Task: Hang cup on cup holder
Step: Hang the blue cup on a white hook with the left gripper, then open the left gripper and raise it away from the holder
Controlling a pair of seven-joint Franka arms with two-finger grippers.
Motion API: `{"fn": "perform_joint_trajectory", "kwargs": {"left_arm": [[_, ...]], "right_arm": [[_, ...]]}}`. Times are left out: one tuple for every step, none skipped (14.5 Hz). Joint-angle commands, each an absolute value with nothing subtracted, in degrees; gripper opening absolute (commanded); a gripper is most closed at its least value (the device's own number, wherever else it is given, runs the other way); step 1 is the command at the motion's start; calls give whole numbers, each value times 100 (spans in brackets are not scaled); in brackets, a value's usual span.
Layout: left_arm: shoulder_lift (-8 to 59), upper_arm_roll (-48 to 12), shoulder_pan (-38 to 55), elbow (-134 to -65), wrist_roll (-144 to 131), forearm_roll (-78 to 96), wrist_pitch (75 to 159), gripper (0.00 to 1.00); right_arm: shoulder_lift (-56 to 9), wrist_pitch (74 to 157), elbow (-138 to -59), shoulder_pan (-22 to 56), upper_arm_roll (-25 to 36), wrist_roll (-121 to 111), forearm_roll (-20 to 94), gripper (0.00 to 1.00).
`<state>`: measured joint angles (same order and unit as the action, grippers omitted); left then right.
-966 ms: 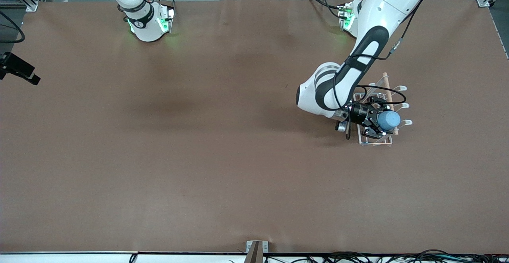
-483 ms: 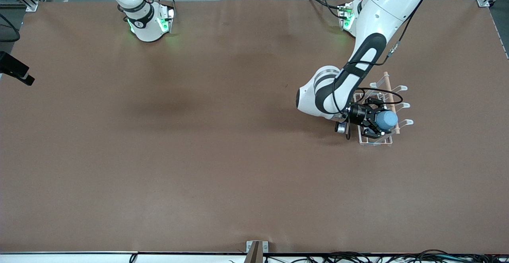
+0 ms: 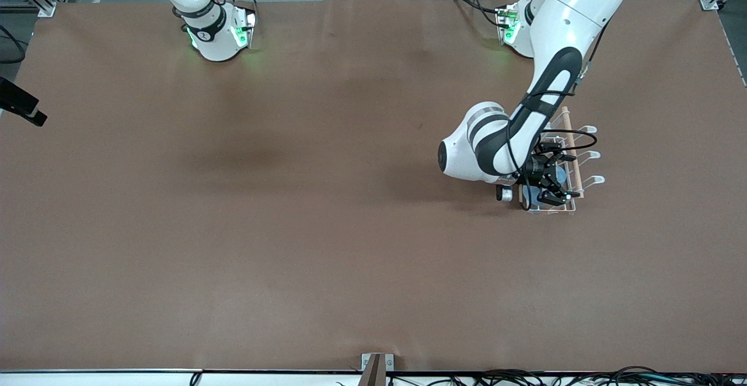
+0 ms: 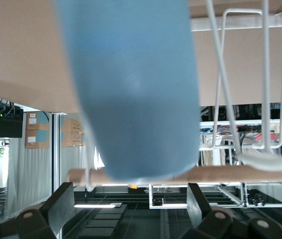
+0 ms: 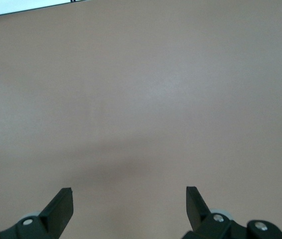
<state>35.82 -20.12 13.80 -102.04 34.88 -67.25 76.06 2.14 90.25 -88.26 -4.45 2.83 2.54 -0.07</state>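
Observation:
The light-blue cup [image 4: 131, 89] fills the left wrist view, next to the white wire prongs [image 4: 265, 99] and the wooden rod [image 4: 240, 174] of the cup holder [image 3: 575, 158]. My left gripper [image 4: 129, 191] is open; its fingers [image 4: 61, 201] stand wide apart, just short of the cup's end and not touching it. In the front view the left gripper [image 3: 550, 183] is over the holder and hides most of the cup [image 3: 559, 174]. My right gripper [image 5: 129, 199] is open and empty over bare table; it is partly out of the front view.
The holder stands toward the left arm's end of the brown table [image 3: 292, 199]. The left arm's elbow [image 3: 467, 152] hangs beside the holder. The right gripper shows at the table edge in the front view.
The left wrist has turned a little above the holder with the cup. The cup, plainly seen between the fingers before, is now mostly hidden under the gripper. The fingers now stand clear of it.

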Motion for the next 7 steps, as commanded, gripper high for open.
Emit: {"fn": "perform_joint_trajectory", "kwargs": {"left_arm": [[3446,-1995,1415,-9828,3437,-6505,7453,100],[3411,-1986,1406,-9617,3210,-6330,7444,100],[3271,-1986,1389,-9580,2973,-6224,7444,100],[3183,-1978,1389,-9571,2753,-6266,7444,100],[3129,-1978,1371,-9536,2473,-6223,7444,100],[2998,-1978,1362,-9536,2165,-6153,7444,100],[2875,-1986,1267,-9510,1875,-5917,7497,100]], "right_arm": [[176,9009,-8754,-395,378,185,-26,100],[176,9009,-8754,-396,369,185,-26,100],[176,9000,-8754,-404,369,185,-26,100],[176,9000,-8754,-404,360,185,-26,100],[176,9000,-8754,-387,360,185,-26,100],[176,8991,-8754,-387,360,185,-26,100],[176,8991,-8754,-387,360,185,-26,100]]}}
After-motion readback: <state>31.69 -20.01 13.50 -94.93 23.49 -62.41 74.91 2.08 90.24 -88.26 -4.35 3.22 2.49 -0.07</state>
